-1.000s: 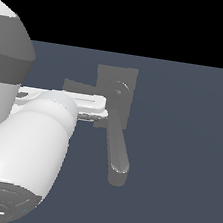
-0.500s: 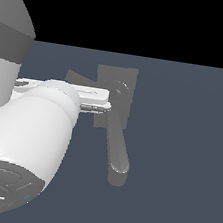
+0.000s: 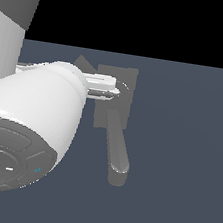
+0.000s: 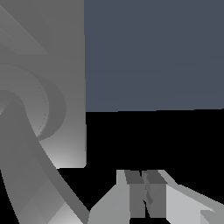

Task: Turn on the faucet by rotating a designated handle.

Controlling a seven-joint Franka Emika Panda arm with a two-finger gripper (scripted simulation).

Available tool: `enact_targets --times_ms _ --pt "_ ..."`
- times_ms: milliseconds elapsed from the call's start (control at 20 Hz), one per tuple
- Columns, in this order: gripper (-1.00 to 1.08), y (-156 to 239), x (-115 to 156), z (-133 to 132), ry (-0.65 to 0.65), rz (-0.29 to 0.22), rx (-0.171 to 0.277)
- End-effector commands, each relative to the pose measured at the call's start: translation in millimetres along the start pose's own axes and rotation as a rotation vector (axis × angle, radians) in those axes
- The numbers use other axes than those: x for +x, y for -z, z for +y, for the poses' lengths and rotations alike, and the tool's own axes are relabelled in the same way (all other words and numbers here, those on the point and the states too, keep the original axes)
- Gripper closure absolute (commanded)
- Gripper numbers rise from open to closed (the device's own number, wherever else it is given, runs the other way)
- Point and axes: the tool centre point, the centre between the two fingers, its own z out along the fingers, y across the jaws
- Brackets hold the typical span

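Reaching level across floor, jaws (image 4: 142,192) closed beside faucet (image 3: 116,101) hub.

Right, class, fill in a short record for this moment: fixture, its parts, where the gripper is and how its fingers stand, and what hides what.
fixture: grey faucet on a dark floor
spout: thick, round-ended tube, pointing toward the camera in the exterior view
handle: thin grey bar, only its tip shows past the arm
gripper: gripper close beside the faucet hub, fingers together, nothing between them
occlusion: white arm fills the exterior view's left, hiding most of the handle
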Motion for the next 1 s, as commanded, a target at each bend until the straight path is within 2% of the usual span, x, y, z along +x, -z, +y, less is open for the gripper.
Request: enact_targets --times_ms 0,200,300,950 --pt "1.08 0 -14 -5 0.0 -0.013 0.004" --pt "1.08 0 -28 -9 0.0 -0.015 0.004" --pt "1.08 0 -18 -7 0.0 -0.001 0.003" --pt "1.08 1 -52 -41 0.0 -0.009 0.004"
